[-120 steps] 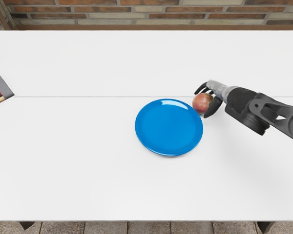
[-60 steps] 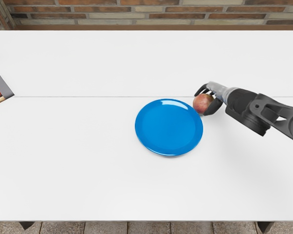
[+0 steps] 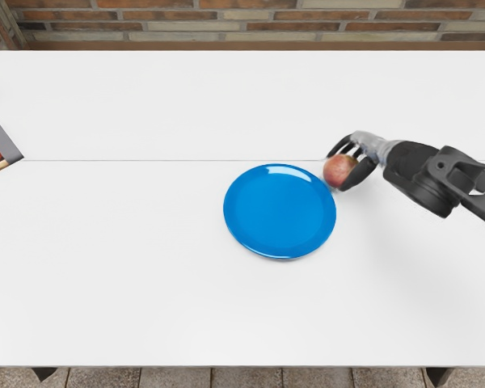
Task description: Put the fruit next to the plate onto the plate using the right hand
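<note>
The right hand (image 3: 354, 158), entering from 3 o'clock, has its fingers curled closed around the apple (image 3: 337, 170), which lies just beside the rim of the blue plate (image 3: 275, 214) at 2 o'clock, a side grip that probably keeps the short path to the plate clear.

Glossy plate (image 3: 279, 212), matt table (image 3: 145, 283)
</note>
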Robot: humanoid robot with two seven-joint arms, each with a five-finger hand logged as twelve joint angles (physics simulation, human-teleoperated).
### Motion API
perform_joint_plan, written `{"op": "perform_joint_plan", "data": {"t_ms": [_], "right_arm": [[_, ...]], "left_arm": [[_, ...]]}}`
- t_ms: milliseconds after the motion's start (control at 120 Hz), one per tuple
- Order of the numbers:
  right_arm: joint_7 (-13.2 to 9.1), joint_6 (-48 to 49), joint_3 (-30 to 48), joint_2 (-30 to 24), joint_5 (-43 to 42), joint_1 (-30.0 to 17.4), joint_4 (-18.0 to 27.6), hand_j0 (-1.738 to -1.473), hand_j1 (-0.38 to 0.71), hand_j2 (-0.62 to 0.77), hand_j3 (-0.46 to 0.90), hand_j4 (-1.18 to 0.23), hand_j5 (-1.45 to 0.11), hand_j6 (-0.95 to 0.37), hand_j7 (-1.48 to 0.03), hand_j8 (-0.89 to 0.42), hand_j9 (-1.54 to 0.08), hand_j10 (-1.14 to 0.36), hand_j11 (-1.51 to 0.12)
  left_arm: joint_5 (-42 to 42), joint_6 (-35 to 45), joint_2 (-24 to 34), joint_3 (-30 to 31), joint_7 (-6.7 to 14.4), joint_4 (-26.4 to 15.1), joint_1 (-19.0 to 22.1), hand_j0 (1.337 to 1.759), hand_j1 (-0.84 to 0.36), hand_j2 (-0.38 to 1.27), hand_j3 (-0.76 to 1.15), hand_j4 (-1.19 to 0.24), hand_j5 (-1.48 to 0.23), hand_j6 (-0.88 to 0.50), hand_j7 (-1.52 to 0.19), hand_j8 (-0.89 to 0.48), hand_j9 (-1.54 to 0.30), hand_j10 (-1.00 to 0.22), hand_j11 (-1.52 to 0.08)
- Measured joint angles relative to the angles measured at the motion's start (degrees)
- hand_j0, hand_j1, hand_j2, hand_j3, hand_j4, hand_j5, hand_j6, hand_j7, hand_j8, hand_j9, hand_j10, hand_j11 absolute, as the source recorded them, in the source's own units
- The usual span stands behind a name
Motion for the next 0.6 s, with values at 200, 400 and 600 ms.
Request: {"op": "perform_joint_plan", "data": {"t_ms": [200, 400, 600], "right_arm": [[0.09, 4.77, 9.92, -3.06, 6.51, 0.17, 1.56, -1.651, 0.19, 0.25, 0.0, -0.52, -0.75, -0.31, -0.78, -0.32, -0.78, -0.59, -0.79], [0.11, 16.14, 18.55, -2.26, 14.37, -1.02, 4.05, -1.654, 0.17, 0.26, 0.0, -0.55, -0.77, -0.35, -0.77, -0.35, -0.79, -0.63, -0.79], [0.1, 18.62, 16.84, 1.06, 15.94, -5.1, 4.36, -1.656, 0.19, 0.31, 0.0, -0.55, -0.76, -0.35, -0.77, -0.35, -0.78, -0.63, -0.78]], "left_arm": [[0.0, 0.0, 0.0, 0.0, 0.0, 0.0, 0.08, 1.658, 0.34, 0.0, 0.0, -0.01, -0.01, -0.01, -0.01, -0.01, -0.01, -0.01, -0.01], [0.0, 0.0, 0.0, 0.01, 0.0, 0.0, 0.04, 1.658, 0.34, 0.0, 0.0, -0.01, -0.01, -0.01, -0.01, -0.01, -0.01, -0.01, -0.01], [0.0, 0.0, 0.0, 0.01, 0.0, 0.0, 0.08, 1.658, 0.34, 0.0, 0.0, -0.01, -0.01, -0.01, -0.01, -0.01, -0.01, -0.01, -0.01]]}}
